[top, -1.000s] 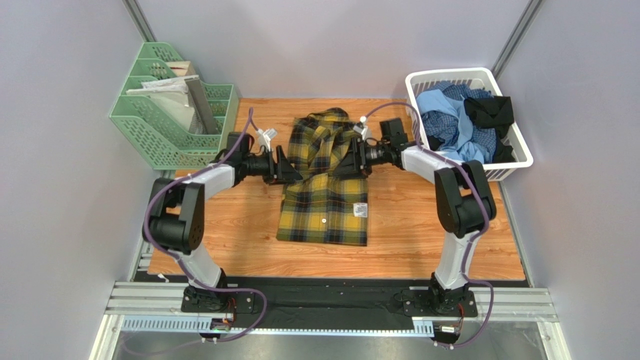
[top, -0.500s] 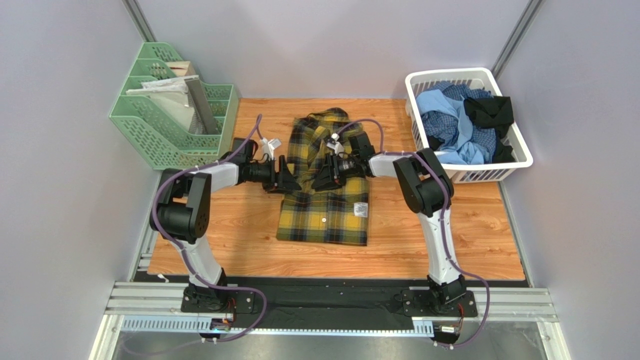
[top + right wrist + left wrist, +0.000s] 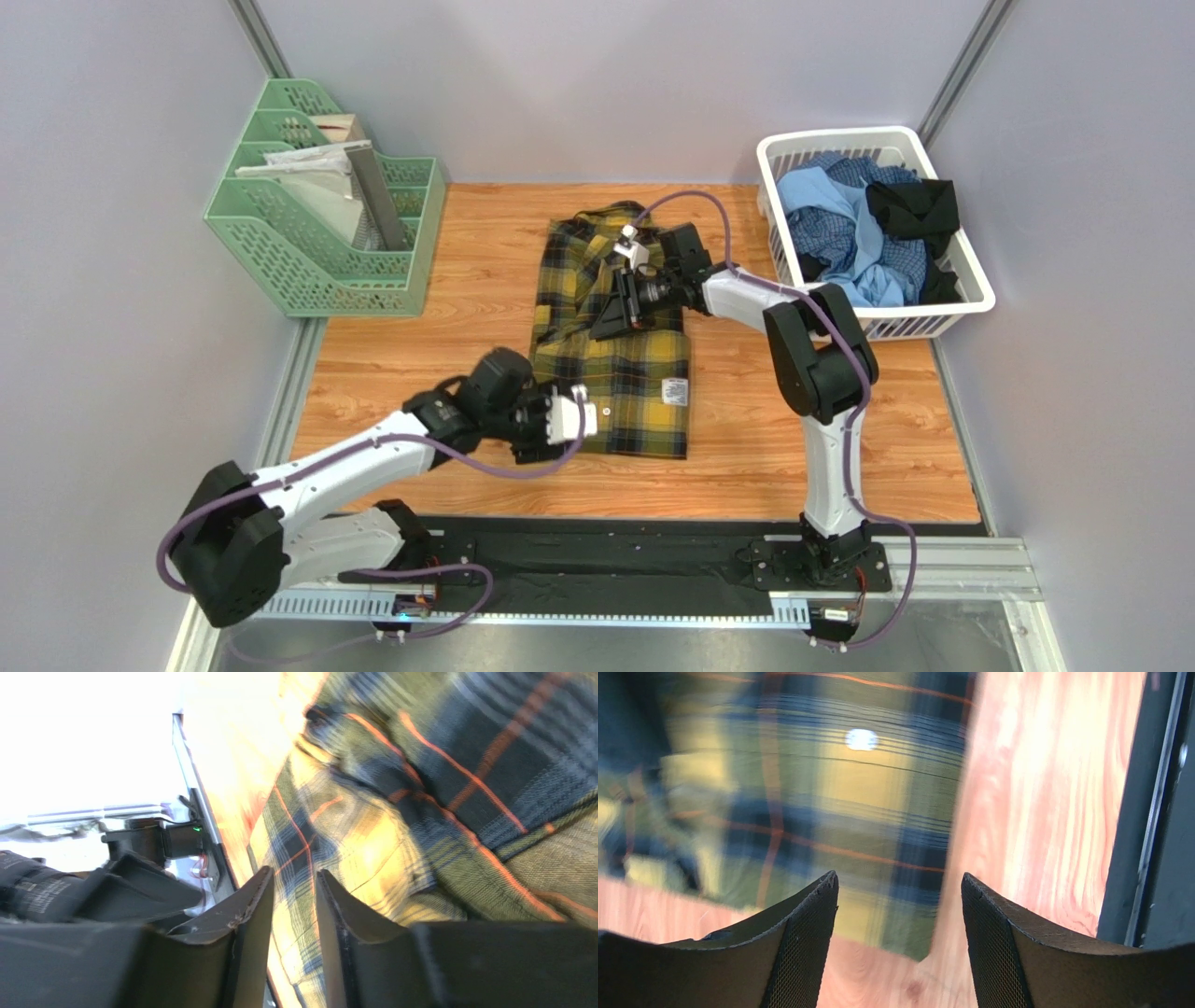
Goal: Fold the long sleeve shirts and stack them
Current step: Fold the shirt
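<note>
Left claw hangs spread, empty, at the near hem of the mustard-yellow and black plaid flannel shirt, half folded on the wooden desk. Right claw, farther, stands nearly closed at its chest; pinching or not, I cannot tell. Next, probably: fold hem toward collar.
</note>
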Tool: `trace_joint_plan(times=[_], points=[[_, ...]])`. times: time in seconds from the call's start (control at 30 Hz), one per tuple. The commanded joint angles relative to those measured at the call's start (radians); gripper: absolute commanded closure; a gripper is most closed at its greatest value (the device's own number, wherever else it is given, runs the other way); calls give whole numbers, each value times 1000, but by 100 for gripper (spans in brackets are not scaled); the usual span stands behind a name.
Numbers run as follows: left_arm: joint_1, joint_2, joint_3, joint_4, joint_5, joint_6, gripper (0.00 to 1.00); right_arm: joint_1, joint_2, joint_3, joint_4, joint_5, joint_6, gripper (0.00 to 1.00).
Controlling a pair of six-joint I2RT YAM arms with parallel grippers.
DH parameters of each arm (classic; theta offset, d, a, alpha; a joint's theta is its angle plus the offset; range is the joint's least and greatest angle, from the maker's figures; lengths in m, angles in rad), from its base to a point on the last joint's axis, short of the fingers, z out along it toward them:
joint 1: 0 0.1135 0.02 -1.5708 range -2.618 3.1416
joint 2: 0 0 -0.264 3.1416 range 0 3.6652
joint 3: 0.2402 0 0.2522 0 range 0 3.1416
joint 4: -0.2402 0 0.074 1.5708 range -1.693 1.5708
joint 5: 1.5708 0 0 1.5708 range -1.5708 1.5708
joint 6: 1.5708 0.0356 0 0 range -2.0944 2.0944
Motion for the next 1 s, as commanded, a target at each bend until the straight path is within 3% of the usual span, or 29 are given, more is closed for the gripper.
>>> trace_joint_plan(times=[0.0, 0.1, 0.33, 0.43, 0.47, 0.53, 0.57, 0.6, 0.8, 0.97], points=[[-168, 54, -78, 172, -279, 165, 31, -1, -1, 123, -278, 98, -311, 75], [-310, 169, -97, 328, -361, 171, 33, -4, 91, 164, -325, 139, -361, 78], [-413, 326, -101, 428, -450, 282, 34, -4, 196, 203, -344, 167, -353, 81], [-427, 390, -89, 441, -519, 291, 42, -2, 207, 186, -360, 164, -361, 81], [-427, 396, -86, 433, -537, 290, 58, -2, 205, 175, -354, 164, -361, 82], [-427, 378, -61, 363, -534, 253, 76, -2, 193, 140, -346, 161, -371, 82], [-428, 357, -48, 317, -505, 235, 92, 1, 184, 125, -334, 161, -377, 83], [-440, 302, -35, 227, -490, 202, 98, 4, 173, 109, -329, 164, -387, 83], [-587, 113, 92, -112, -409, 32, 100, 59, 6, -44, -320, 109, -422, 78], [-632, 125, 212, -318, -350, -146, 100, 49, -138, -15, -424, 113, -477, 71]])
